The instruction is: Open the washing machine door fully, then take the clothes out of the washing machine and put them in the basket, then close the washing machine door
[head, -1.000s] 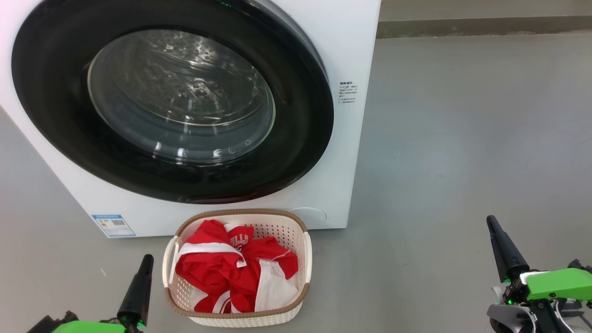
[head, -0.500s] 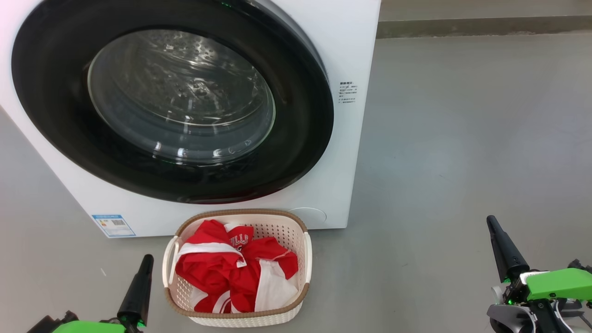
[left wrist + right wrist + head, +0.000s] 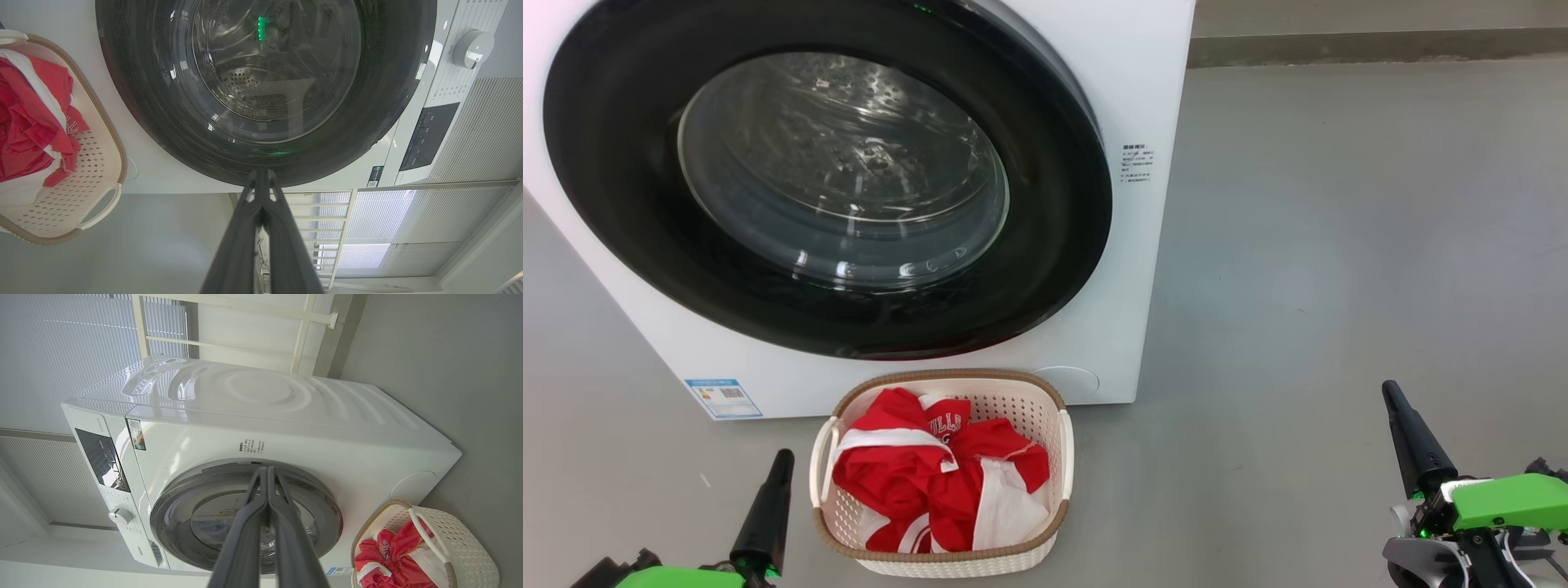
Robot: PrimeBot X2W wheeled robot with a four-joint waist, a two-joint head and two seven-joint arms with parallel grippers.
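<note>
Door (image 3: 841,171) is sitting shut ahead of and above my left gripper (image 3: 776,474) and right gripper (image 3: 1401,425), both clenched on nothing, the left lying nearer it.

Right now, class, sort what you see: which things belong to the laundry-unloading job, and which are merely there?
Belong to the job:
washing machine
washing machine door, closed
clothes, lying in the basket
basket
left gripper, shut
right gripper, shut

Merely there:
grey floor
window blinds
white frame behind the machine
</note>
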